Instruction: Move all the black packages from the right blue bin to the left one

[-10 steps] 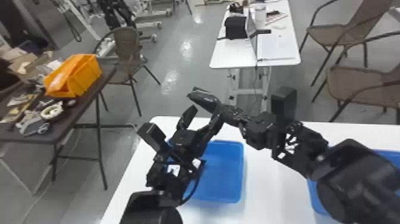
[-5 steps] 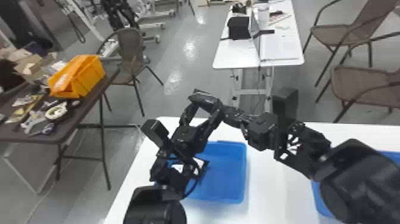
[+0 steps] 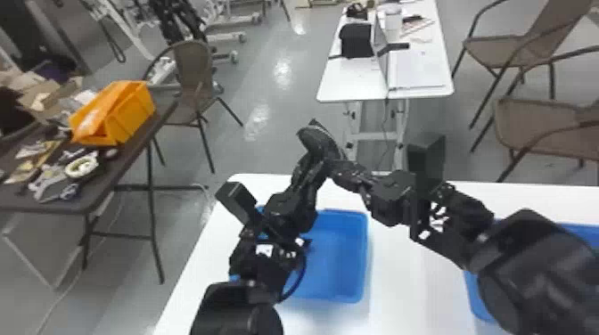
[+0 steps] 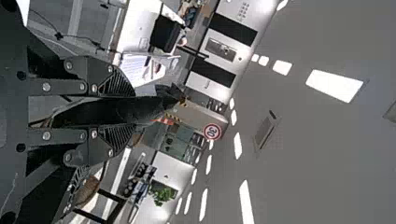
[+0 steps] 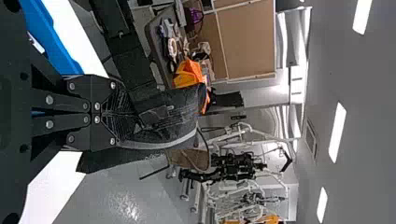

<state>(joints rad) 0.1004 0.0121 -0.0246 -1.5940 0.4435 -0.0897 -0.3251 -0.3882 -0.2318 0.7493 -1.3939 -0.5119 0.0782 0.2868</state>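
Observation:
A black package [image 3: 317, 139] is held up above the far edge of the white table, in both grippers. My left gripper [image 3: 311, 164] is on its near side in the head view; my right gripper [image 3: 335, 167] meets it from the right. In the left wrist view the package [image 4: 105, 112] fills the space between the fingers of the left gripper [image 4: 130, 113]. The right wrist view has the right gripper [image 5: 122, 114] clamped on one end of the package [image 5: 170, 119]. The left blue bin [image 3: 341, 254] is partly behind my left arm; my right arm covers much of the right blue bin [image 3: 581, 232].
Bare white tabletop [image 3: 410, 276] lies between the bins. Beyond the table stand a second white table [image 3: 356, 82] and brown chairs [image 3: 535, 124]. A dark table [image 3: 96, 198] with an orange bin [image 3: 129, 116] is at the left.
The left gripper's fingers, spread wide a second ago, have closed around the package. The right gripper has kept its hold, and both arms stay nearly in place.

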